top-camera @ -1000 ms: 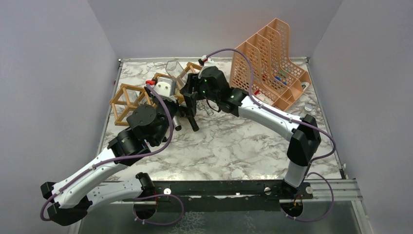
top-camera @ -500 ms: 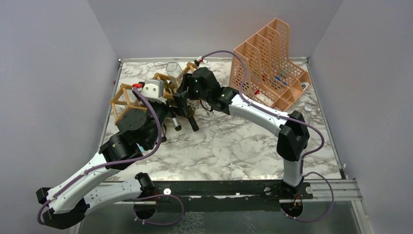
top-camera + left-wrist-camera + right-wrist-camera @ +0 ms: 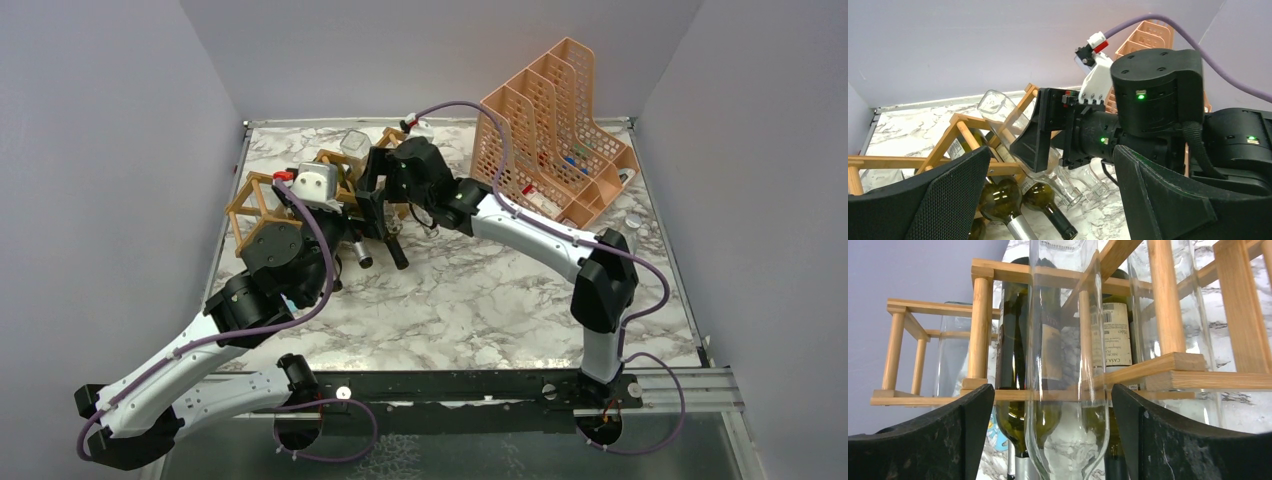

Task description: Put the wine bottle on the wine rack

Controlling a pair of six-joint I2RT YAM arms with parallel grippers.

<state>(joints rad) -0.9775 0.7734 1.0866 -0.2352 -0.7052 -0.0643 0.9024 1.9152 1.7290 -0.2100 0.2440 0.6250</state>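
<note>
The wooden wine rack [image 3: 262,205] stands at the back left and fills the right wrist view [image 3: 1168,365]. A clear wine bottle [image 3: 355,145] lies slanted on its top sticks, neck toward me, and it also shows in the left wrist view [image 3: 995,106]. My right gripper [image 3: 374,193] is open and straddles this bottle [image 3: 1068,390], with a gap on each side. Two green bottles [image 3: 1000,192] lie lower in the rack, necks out. My left gripper [image 3: 1050,167] is open and empty, just in front of the rack and facing the right gripper's finger [image 3: 1035,137].
A peach mesh file holder [image 3: 550,130] stands at the back right, holding small items. More clear bottles lie in the rack [image 3: 955,355]. The green bottle necks [image 3: 395,252] stick out over the marble table [image 3: 480,290]. Walls close the back and sides.
My right gripper's jaws have spread apart. My left arm drew back to the left.
</note>
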